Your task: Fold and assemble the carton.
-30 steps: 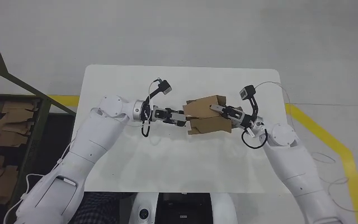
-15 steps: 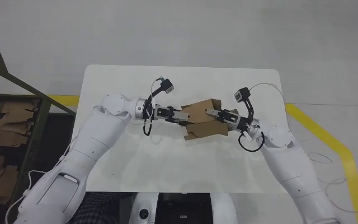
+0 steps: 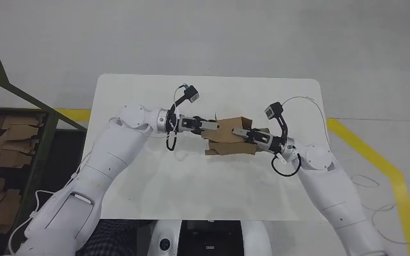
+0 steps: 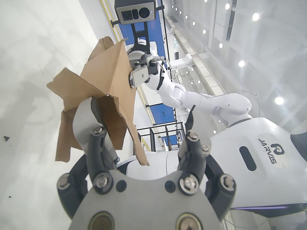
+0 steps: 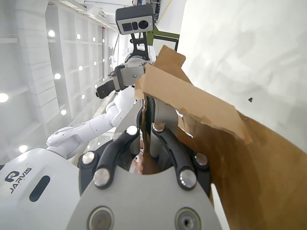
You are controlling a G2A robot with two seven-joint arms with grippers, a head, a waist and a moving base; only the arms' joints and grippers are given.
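A brown cardboard carton (image 3: 227, 148), partly folded with loose flaps, is held over the middle of the white table (image 3: 141, 185). My left gripper (image 3: 210, 127) meets its left end. In the left wrist view that gripper (image 4: 136, 111) stands open: one white finger (image 4: 81, 120) sits under a carton (image 4: 108, 72) flap, the other is clear of it. My right gripper (image 3: 243, 134) holds the right end. The right wrist view shows the right gripper (image 5: 150, 113) shut on a torn edge of the carton (image 5: 191, 101).
A dark bin (image 3: 19, 137) with several flat cardboard pieces stands on the floor off the table's left edge. White table surface lies open in front of and behind the carton. A small dark speck (image 5: 250, 100) lies on the table.
The carton has shifted left and looks flatter. My right gripper moved left with it. My left gripper moved a little toward the far side of the table.
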